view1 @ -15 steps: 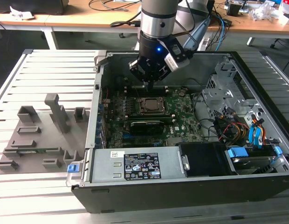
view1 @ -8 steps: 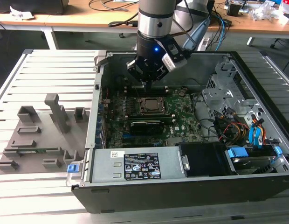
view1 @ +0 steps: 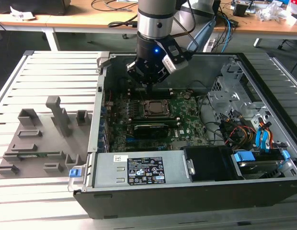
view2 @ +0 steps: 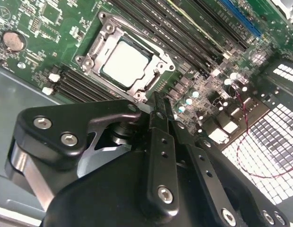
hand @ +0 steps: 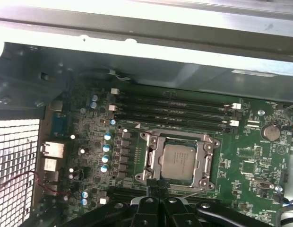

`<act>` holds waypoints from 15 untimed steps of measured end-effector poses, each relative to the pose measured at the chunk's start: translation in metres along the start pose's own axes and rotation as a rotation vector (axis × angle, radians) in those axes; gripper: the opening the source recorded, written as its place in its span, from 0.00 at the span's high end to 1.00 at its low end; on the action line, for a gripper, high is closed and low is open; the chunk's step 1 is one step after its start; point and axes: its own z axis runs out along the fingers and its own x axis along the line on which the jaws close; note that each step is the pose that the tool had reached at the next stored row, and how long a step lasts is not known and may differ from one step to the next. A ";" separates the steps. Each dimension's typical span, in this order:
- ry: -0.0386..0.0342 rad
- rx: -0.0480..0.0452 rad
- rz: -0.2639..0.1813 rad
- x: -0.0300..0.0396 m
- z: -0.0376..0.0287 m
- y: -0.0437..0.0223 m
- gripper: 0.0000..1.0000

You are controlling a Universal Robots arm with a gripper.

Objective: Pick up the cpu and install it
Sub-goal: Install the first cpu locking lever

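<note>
Flat inside its socket frame (hand: 178, 161) lies the cpu (hand: 179, 160).

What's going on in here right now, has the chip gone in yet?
The arm is reaching into the open computer case, with its claw hanging just above the motherboard beside the socket frame. The cpu already lies flat inside that frame, silver top up, as both wrist views show. The claw's fingers are pressed together with nothing between them. The grey slotted tray sits outside the case, on the exterior view's left.
</note>
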 end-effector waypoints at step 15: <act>-0.0002 0.0002 0.000 0.0136 0.0002 0.0065 0.89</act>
